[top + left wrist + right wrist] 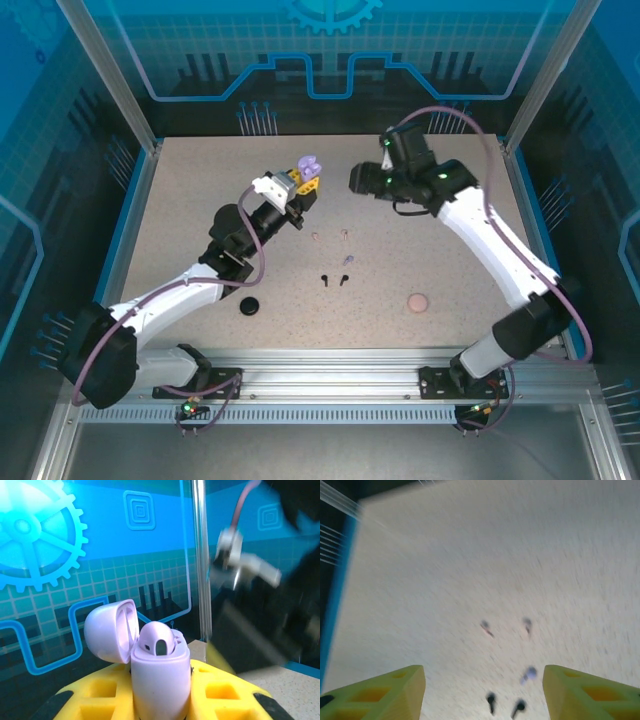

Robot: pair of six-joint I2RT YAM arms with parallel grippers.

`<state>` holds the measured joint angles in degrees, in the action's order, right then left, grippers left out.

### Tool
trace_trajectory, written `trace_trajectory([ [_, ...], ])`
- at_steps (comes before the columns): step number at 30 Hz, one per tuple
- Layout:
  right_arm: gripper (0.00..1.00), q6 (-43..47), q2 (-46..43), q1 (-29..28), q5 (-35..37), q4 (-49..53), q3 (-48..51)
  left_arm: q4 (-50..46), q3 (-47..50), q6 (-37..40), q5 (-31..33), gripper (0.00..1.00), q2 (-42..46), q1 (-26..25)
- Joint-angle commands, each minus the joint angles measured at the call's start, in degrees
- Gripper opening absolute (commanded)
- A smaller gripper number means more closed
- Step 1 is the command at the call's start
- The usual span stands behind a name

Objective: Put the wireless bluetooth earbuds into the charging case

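**A:** Start big. What is where?

**B:** Over the speckled table (200, 210), the left arm (190, 285) reaches to the far middle. The right arm (490, 240) bends in from the right to meet it. The left gripper (305, 182) is clamped on the lavender case (160, 675), held upright off the table with its lid (107, 630) swung open.

**A:** And the other hand?

**B:** The right gripper (361, 180) hangs just right of that case, with its fingers spread and nothing between them.

**A:** The other cases?

**B:** The black case (249, 305) lies near left and the pink case (418, 301) near right, well apart.

**A:** The earbuds?

**B:** Five lie mid-table. The pink pair (315, 236) is farthest, the lone lavender earbud (348, 260) is just nearer, and the black pair (325, 279) is nearest. A rounded lavender shape sits in the held case. It looks like a seated earbud, though I cannot be sure.

**A:** So which step is this?

**B:** I judge the lavender pair to be half done. The next move calls for the right gripper to drop onto the lone lavender earbud and pinch its tiny body squarely. It then has to carry it up and line the stem up with the free well. A slight tilt would likely leave it unseated.
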<state>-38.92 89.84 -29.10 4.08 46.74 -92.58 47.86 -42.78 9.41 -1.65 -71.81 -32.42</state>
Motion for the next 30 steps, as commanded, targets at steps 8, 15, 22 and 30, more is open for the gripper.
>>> trace_trajectory([
  [8,0.56,-16.3,16.6,-3.6,2.4,5.8,3.5,3.3,3.2,0.1,3.7,0.0,4.3,-0.3],
  [15,0.52,-24.8,25.1,-5.3,0.6,6.4,2.3,3.9,4.6,-0.2,3.9,0.0,5.9,-0.3],
  [22,0.45,-28.5,29.5,-6.6,0.7,6.9,0.1,4.0,5.3,-0.2,4.0,0.0,6.7,-0.3],
  [30,0.43,-29.4,31.3,-7.0,0.9,7.6,-0.7,4.7,5.8,-0.2,3.9,0.0,6.4,-0.2],
])
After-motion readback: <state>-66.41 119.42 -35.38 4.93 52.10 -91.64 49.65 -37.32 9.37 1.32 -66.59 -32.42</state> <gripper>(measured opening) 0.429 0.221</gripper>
